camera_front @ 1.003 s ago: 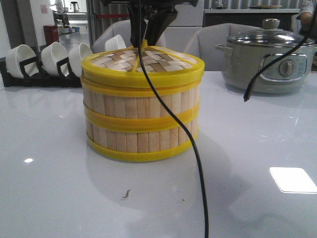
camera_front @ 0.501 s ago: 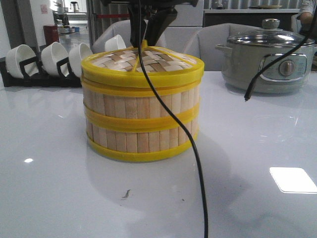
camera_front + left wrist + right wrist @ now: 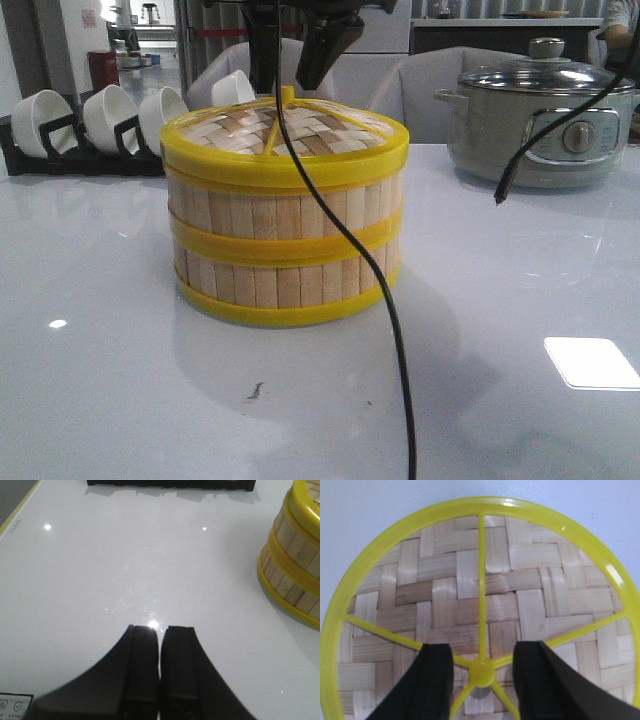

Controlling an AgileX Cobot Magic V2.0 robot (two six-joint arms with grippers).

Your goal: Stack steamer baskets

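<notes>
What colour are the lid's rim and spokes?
Yellow, over pale woven bamboo on the lid; clearest in the right wrist view.

The front camera is sitting low, near table height, and is looking forward over the white table (image 3: 520, 300) at the side of the steamer baskets (image 3: 285, 245), quite near. The left wrist camera is looking down along its arm at the table, and is catching the same stack only at its edge. The right wrist camera is looking straight down on the lid (image 3: 485, 595), very close, which the front view is also showing.
</notes>
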